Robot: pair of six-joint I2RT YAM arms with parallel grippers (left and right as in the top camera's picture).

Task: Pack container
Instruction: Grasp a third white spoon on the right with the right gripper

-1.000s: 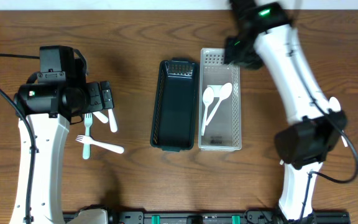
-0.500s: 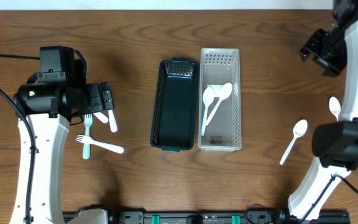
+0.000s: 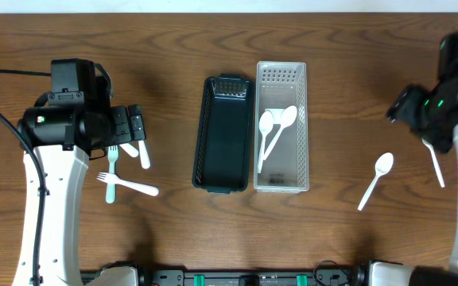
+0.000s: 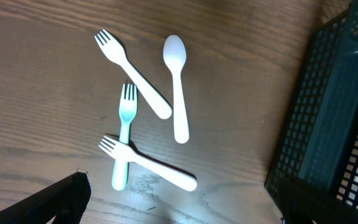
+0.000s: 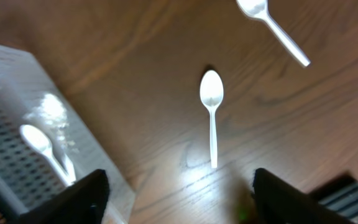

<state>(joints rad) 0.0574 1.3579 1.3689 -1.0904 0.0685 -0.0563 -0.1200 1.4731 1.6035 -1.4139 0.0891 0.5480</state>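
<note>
Right gripper (image 5: 179, 186): jaws spread wide, nothing between them, hanging over the bare table (image 3: 348, 71) on the right side. My read is that it is empty because it is between loads and lining up a fresh pick.

Loose spoon (image 5: 211, 115): at 12 o'clock of the finger gap in the right wrist view. Its bowl is far and its handle points back toward the gap. It is apart from both fingers, untouched. Overhead it sits near the gripper, at about 7 o'clock.

Second spoon (image 5: 272, 25): farther out, at 1 o'clock in the wrist view, blurred. Overhead it lies partly under the arm.

White basket (image 3: 281, 79): at 9 o'clock of the right gripper overhead, well apart. A pair of spoons (image 3: 273, 131) lies inside, handles crossing, so spoons seem to be sorted here.

Black basket (image 3: 223, 135): just beside the white one's left wall. No cutlery shows in it.

Left gripper (image 4: 176, 196): also wide open and unloaded, hovering over the left cluster, which lies at 12 o'clock of its gap.
- Upper white fork (image 4: 132, 74) and white spoon (image 4: 178, 87) lie side by side.
- Teal fork (image 4: 124, 134) sits just below them.
- Lower white fork (image 4: 148, 165) crosses the teal handle.

The black basket is at 3 o'clock in this view and is probably where the forks go.
</note>
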